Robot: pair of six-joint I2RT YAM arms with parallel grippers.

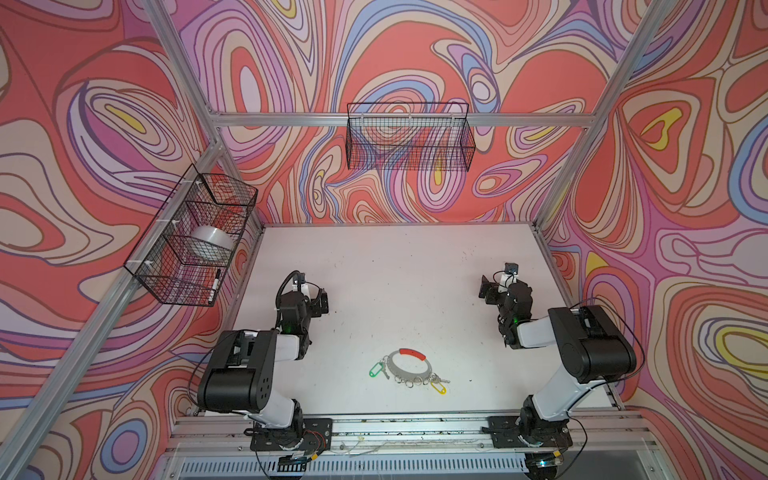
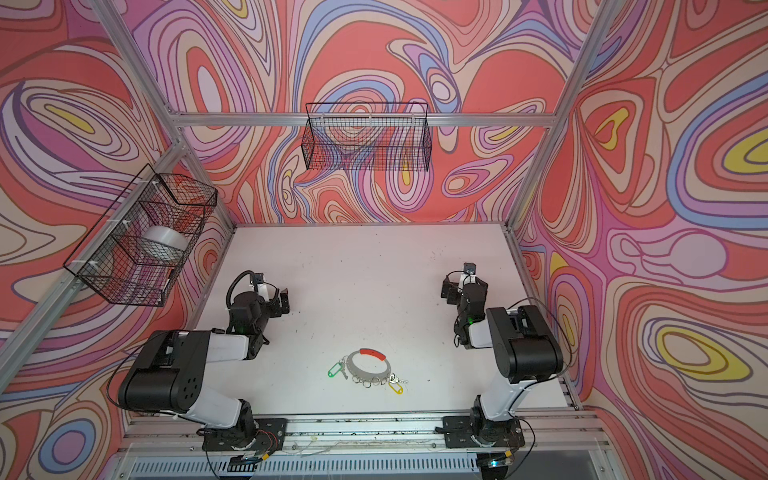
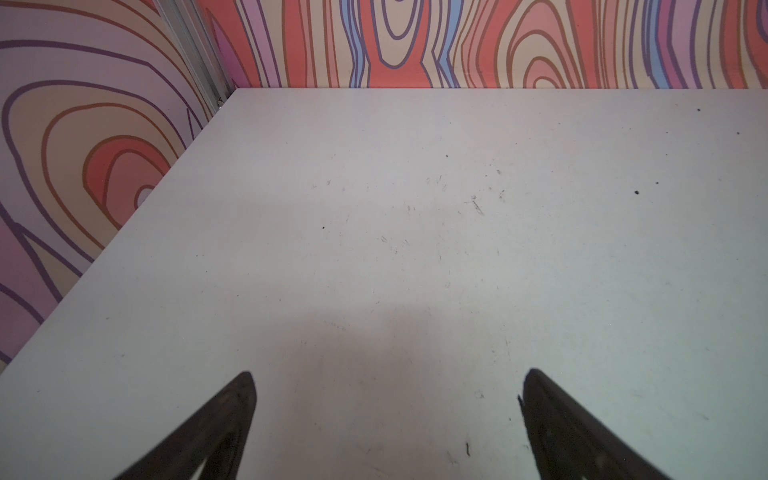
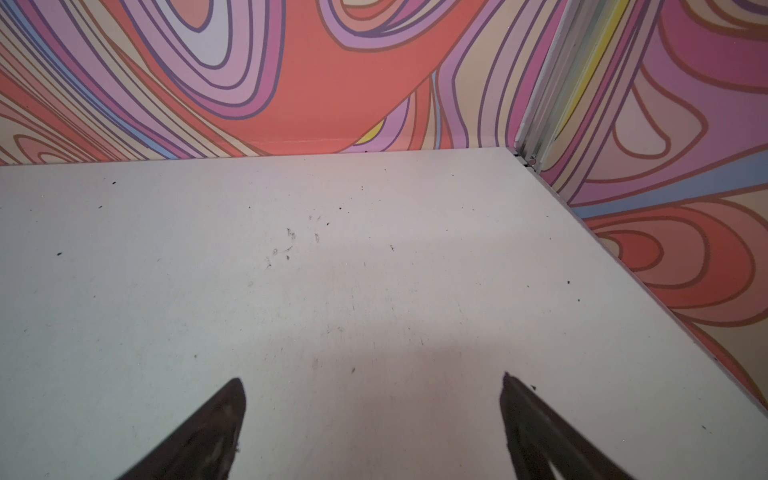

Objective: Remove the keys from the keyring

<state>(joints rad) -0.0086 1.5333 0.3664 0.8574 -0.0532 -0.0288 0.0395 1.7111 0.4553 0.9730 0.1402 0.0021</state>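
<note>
- The keyring (image 1: 395, 369) (image 2: 356, 368) lies flat on the white desk (image 1: 395, 266), close to the front edge and about halfway between the two arm bases.
- Its red segment (image 1: 412, 353) is on the side toward the back edge of the desk.
- The small split rings (image 1: 409, 380) sit in a row along the side of the ring that faces the front edge.
- The key with the green tag (image 1: 377, 369) (image 2: 335, 369) lies at the left side of the ring and touches it.
- The key with the yellow tag (image 1: 438, 387) (image 2: 395, 388) lies at the front right of the ring, also at its edge. Both look attached, but the join is too small to see.
- The left gripper (image 1: 322, 300) (image 3: 386, 382) hangs over the left part of the desk, well apart from the keyring. Its fingers stand wide apart, with only bare desk between them.
- The right gripper (image 1: 486, 286) (image 4: 372, 382) hangs near the right edge of the desk, also far from the ring. It is spread wide too and holds nothing.
- On the left wall hangs a wire basket (image 1: 166, 266) with a pale roll (image 1: 210, 243) and a marker (image 1: 215, 284) inside.
- A second wire basket (image 1: 409, 137) hangs on the back wall.
</note>
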